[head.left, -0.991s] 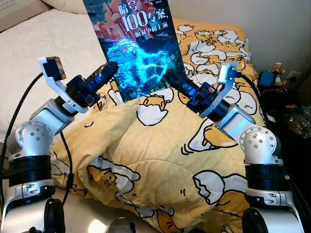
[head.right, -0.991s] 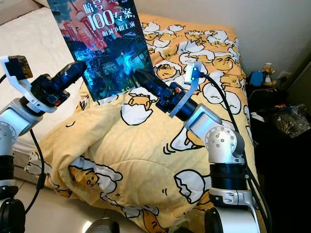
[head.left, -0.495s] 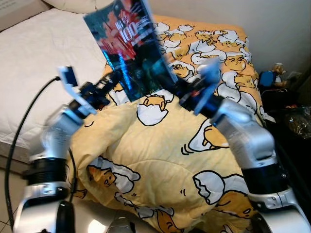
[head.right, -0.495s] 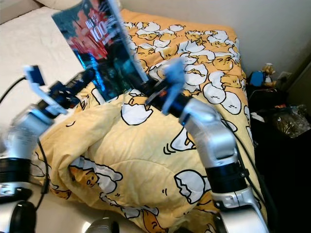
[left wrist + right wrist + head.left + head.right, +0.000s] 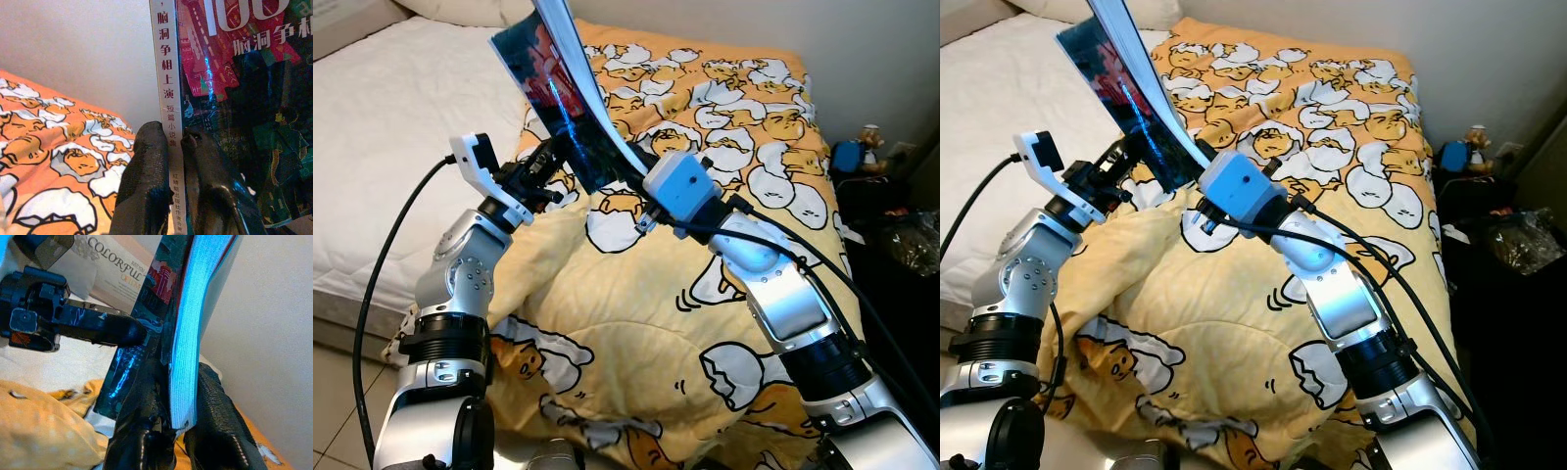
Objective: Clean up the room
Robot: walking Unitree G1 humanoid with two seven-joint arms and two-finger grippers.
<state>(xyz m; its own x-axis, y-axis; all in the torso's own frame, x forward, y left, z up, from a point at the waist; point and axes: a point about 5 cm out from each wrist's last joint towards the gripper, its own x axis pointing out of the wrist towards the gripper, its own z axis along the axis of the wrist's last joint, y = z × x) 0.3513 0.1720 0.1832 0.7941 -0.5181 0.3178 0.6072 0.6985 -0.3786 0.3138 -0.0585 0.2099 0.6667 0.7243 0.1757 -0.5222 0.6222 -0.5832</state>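
**Both grippers clamped on a paperback above the duvet**

A paperback book (image 5: 570,108) with a dark, glossy cover of red and blue city art and Chinese lettering stood tilted in the air over the bed, turned so its white page edge faced the head camera. The left gripper (image 5: 175,161) pinched it at the spine: one black finger (image 5: 146,186) lay on the back side and the other on the front cover, the white spine with its column of printed characters running between them. The right gripper (image 5: 182,416) gripped the book's lower corner from the opposite side, its two fingers (image 5: 220,426) pressed on either face with the block of pages sandwiched between. In that wrist view the left gripper's finger showed just across the cover, touching it, and a white box printed "COLORFUL" (image 5: 115,264) lay beyond.

Directly under both grippers a yellow duvet (image 5: 636,323) patterned with cartoon eggs was bunched into a mound, spreading away behind the book to the wall. Beside the left arm lay a bare white mattress (image 5: 382,127). Well off beyond the right arm, a small tan and white figurine (image 5: 855,152) stood in a dark cluttered corner.
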